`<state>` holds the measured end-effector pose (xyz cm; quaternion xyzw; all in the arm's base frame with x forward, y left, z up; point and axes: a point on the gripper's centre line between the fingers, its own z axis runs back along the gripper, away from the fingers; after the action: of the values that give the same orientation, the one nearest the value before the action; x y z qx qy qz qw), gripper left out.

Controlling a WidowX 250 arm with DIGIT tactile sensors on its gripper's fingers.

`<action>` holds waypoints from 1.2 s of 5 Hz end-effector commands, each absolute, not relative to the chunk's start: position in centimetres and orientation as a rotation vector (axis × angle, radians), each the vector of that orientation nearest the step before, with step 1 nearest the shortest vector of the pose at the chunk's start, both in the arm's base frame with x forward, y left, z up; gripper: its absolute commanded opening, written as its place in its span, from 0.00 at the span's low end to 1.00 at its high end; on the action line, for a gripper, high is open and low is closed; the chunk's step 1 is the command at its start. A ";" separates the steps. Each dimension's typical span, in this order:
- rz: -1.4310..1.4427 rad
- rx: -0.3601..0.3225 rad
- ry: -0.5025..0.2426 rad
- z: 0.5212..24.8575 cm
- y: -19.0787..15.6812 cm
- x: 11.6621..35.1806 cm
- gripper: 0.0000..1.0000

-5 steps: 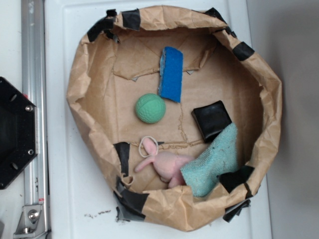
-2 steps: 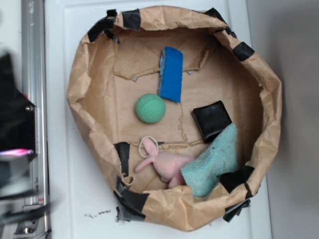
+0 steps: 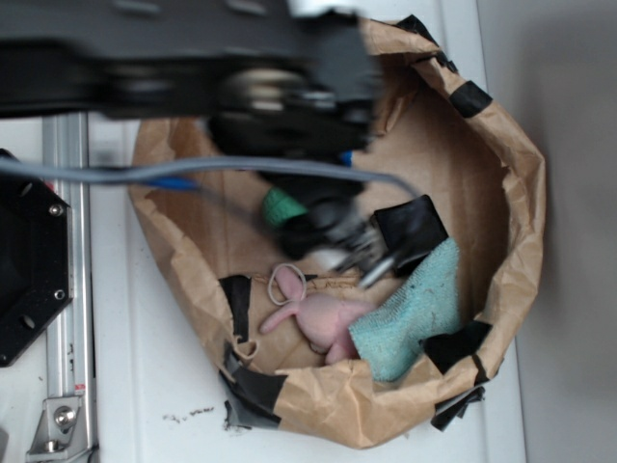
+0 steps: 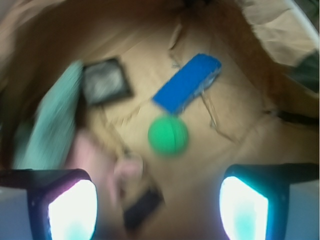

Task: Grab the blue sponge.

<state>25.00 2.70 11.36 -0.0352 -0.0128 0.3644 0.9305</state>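
The blue sponge [image 4: 187, 82] lies flat on the brown paper floor, above and to the right of the green ball [image 4: 168, 135] in the wrist view. In the exterior view the blurred arm covers almost all of the sponge. My gripper [image 4: 157, 210] is open and empty, its two fingers wide apart at the bottom corners, high above the floor and apart from the sponge. In the exterior view the gripper [image 3: 371, 258] is blurred, beside the black block [image 3: 410, 231], with part of the green ball [image 3: 280, 205] showing to its left.
All lies inside a brown paper bag with a raised crumpled rim [image 3: 521, 193]. A teal fuzzy pad [image 3: 415, 313], a pink soft toy [image 3: 323, 318] and a rubber ring [image 3: 286, 285] lie at the near side. A black base [image 3: 29, 260] stands at left.
The arm has swung in from the left and now reaches over the bag, covering the sponge and most of the green ball. The objects have not moved.
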 end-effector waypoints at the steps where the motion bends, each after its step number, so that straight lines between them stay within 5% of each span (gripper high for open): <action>1: 1.052 -0.032 -0.016 8.6 7.9 25.6 1.00; 2: 1.151 0.008 -0.023 6.8 8.4 24.8 1.00; 3: 1.122 -0.040 0.045 4.9 8.3 25.0 1.00; 5: 1.088 0.050 0.069 2.0 7.4 26.5 1.00; 6: 1.064 0.044 0.044 1.6 7.3 26.5 0.00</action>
<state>27.70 6.57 1.73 0.0209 0.0254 0.5073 0.8611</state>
